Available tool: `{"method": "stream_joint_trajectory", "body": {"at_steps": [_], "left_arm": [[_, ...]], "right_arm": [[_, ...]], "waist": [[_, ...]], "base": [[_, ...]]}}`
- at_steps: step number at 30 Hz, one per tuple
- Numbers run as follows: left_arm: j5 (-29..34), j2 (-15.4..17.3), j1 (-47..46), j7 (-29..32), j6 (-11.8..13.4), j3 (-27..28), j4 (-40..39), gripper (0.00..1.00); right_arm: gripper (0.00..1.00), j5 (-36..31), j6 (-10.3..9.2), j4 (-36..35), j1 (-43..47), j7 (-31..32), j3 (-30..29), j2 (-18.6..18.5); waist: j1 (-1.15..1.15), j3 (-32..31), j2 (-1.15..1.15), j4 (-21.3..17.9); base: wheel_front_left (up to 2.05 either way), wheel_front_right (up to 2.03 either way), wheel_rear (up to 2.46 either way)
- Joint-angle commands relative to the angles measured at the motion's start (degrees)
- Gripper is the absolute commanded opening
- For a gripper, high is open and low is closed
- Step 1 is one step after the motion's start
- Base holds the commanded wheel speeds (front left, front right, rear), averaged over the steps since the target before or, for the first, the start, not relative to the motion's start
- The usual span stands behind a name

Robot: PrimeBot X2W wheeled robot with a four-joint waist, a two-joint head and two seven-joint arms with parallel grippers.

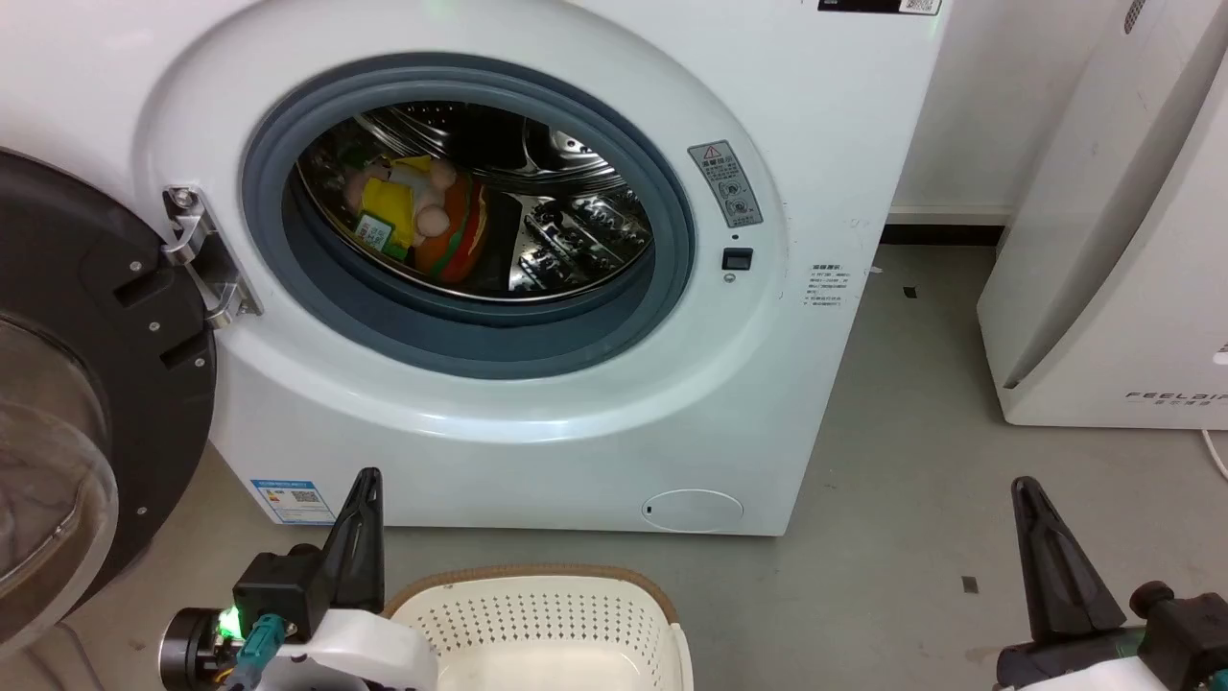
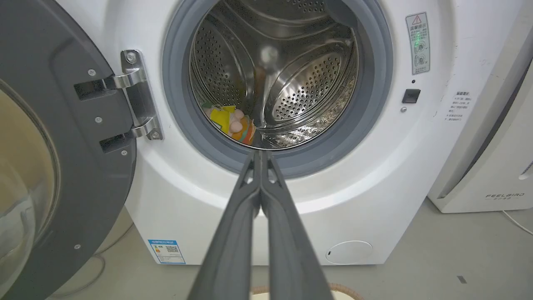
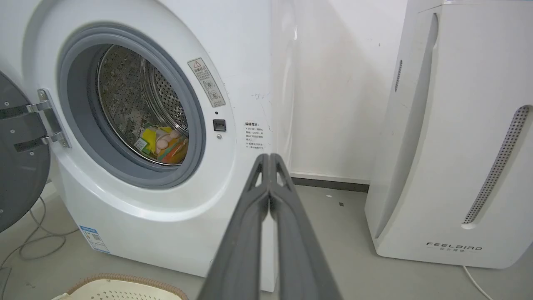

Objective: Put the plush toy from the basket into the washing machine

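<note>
While hung on a steel hinge [image 1: 197, 254] at the far left, stands swung wide open: black-framed glass door [image 1: 144, 384] of the washing machine [image 1: 537, 422]. Just right of the hinge, low on the white front, a blue energy sticker [image 1: 291, 499].

Near, at lower left in the head view, left gripper [image 1: 366, 480]: two long dark fingers pressed flat together, pinching nothing, pointing up toward the machine's front, well apart from the porthole.

Next to the right, round porthole with grey rubber rim [image 1: 460, 331], opening onto a shiny perforated steel drum [image 1: 576, 230]. Inside the drum, at its lower left, the plush toy [image 1: 422, 216]: yellow, orange, green and peach, with rounded peach knobs, lying on the drum wall just behind the rubber rim.

Near, below the porthole, the basket [image 1: 537, 619]: cream perforated plastic with a brown woven-look rim, standing on the grey floor [image 1: 892, 461] just in front of the machine, cut off by the bottom edge.

Right of the porthole, a warning label [image 1: 726, 184] and a small black latch slot [image 1: 737, 258].

Near, at lower right, right gripper [image 1: 1027, 489]: fingers likewise closed tip to tip, gripping nothing, above the floor.

At the far right, a white FEELBIRD-marked appliance [image 1: 1103, 288] against the wall.
</note>
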Motion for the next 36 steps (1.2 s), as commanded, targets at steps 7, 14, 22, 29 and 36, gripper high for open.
{"method": "stream_joint_trajectory", "body": {"at_steps": [7, 14, 22, 29, 36], "left_arm": [[0.46, 0.02, 0.43, 1.03, 0.42, -0.08, -1.06, 0.00], [0.66, 0.02, 0.55, 1.85, 0.58, -0.13, -1.66, 0.00], [0.88, 0.02, 0.68, 2.78, 0.76, -0.19, -2.35, 0.00], [1.08, 0.03, 0.80, 3.60, 0.92, -0.24, -2.95, 0.00], [1.28, 0.03, 0.91, 4.42, 1.09, -0.29, -3.56, 0.00]], "right_arm": [[0.00, -0.79, -0.01, 0.46, -1.21, 1.09, 0.43, 0.00], [0.00, -1.05, -0.01, 0.71, -1.57, 1.92, 0.70, 0.00], [0.00, -1.35, -0.02, 1.00, -1.98, 2.86, 1.01, 0.00], [0.00, -1.60, -0.02, 1.25, -2.33, 3.68, 1.28, -0.01], [0.00, -1.86, -0.02, 1.51, -2.69, 4.51, 1.55, -0.01]], "waist": [[0.00, -0.04, 0.00, -0.12], [0.00, -0.08, 0.00, -0.23], [0.00, -0.12, 0.00, -0.36], [0.00, -0.16, 0.00, -0.48], [0.00, -0.20, 0.00, -0.59]], "base": [[0.00, 0.00, 0.00], [0.00, 0.00, 0.00], [0.00, 0.00, 0.00], [0.00, 0.00, 0.00], [0.00, 0.00, 0.00]]}}
